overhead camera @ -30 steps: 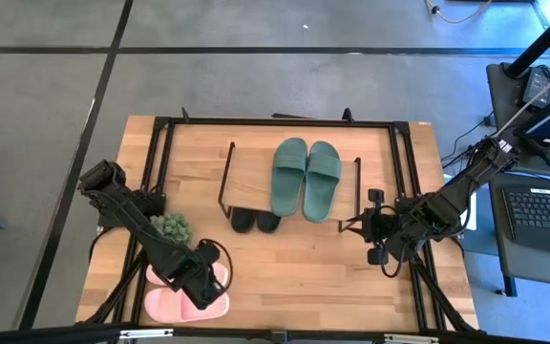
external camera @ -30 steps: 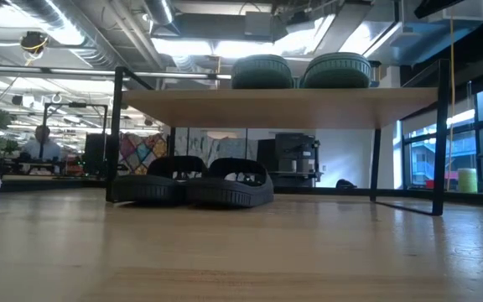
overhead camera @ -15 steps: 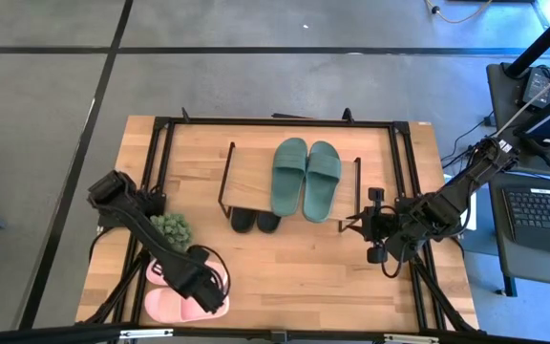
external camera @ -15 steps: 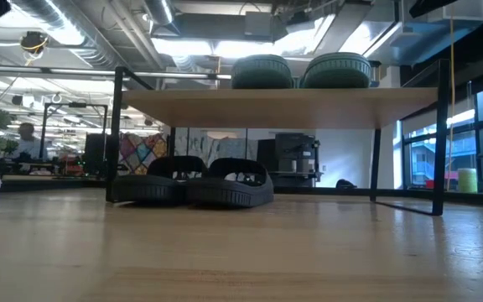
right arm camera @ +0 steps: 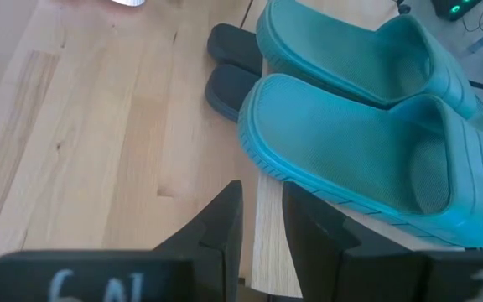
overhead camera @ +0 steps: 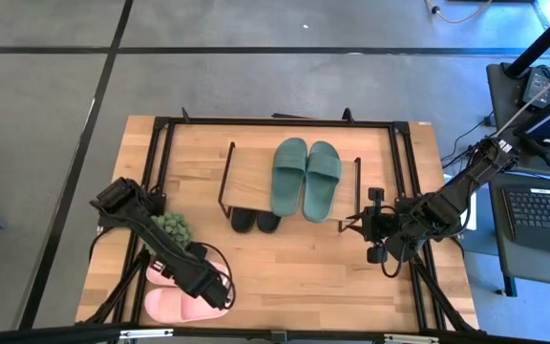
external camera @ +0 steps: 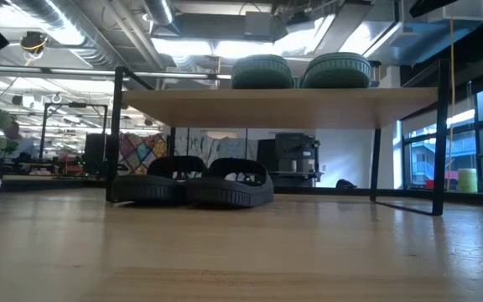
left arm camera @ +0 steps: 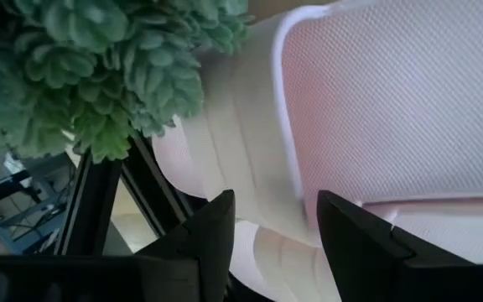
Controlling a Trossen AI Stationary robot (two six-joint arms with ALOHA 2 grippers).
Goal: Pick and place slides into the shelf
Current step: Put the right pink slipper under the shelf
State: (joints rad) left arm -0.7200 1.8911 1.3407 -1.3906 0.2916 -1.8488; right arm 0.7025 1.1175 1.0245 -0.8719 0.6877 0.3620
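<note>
I see grey concrete floor (overhead camera: pixel 256 86) crossed by dark seam lines. Light wood tabletop (overhead camera: pixel 294 268) with black frame. Desk with keyboard (overhead camera: pixel 542 212) at my right edge. Beyond: open office, ceiling ducts (external camera: pixel 65 33), strip lights (external camera: pixel 183 46), windows (external camera: pixel 476 134) on right, colourful patterned panel (external camera: pixel 141 155).

Past the right gripper (right arm camera: pixel 262 220), whose two dark fingers (right arm camera: pixel 216 222) stand a narrow gap apart with nothing between them, the green slides (right arm camera: pixel 367 143) lie side by side on the shelf (right arm camera: pixel 273 243) board. The black slides (right arm camera: pixel 229 67) poke out from under it, resting on the wooden table (right arm camera: pixel 90 134).
</note>
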